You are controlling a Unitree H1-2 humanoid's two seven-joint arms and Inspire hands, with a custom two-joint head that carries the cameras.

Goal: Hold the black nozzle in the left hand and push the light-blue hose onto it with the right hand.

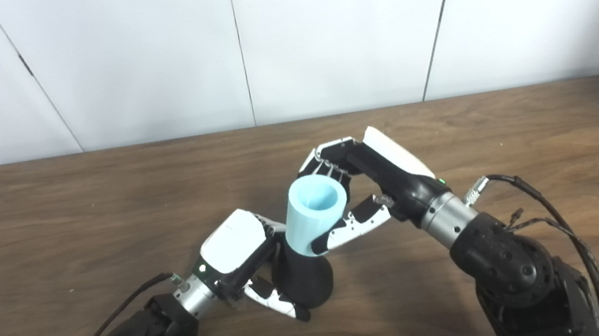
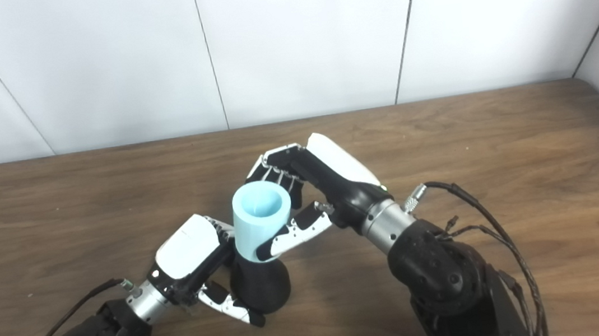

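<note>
At the far left the left arm comes up from the bottom edge, dark-sleeved, with a thin black cable [image 1: 124,309] looping along it toward the silver wrist. The left hand [image 1: 242,259] sits low over the wooden table [image 1: 57,218], its white back facing up, and its fingers are curled around the black nozzle [image 1: 304,280]. One finger shows white and black at the front of the nozzle's wide base; the others wrap behind it, out of sight. The grip looks closed and firm on the lower part of the nozzle.

The nozzle stands roughly upright, close to the table's near-middle; whether its flared base rests on the wood or hangs just above it, I cannot tell. Its upper end disappears into the light-blue hose [image 1: 313,214], a short, thick-walled tube whose open mouth faces up and slightly toward the wall. The hose's lower end sits over the top of the nozzle, tilted a little to the right.

To the right of that, the right hand [image 1: 374,182] closes on the hose from the far side. Its fingers wrap behind the tube near the rim, and the thumb lies across the front of the hose low down, pressing against the blue wall. The right arm runs down to the lower right corner, with black wires [image 1: 553,212] arching off the wrist.
</note>
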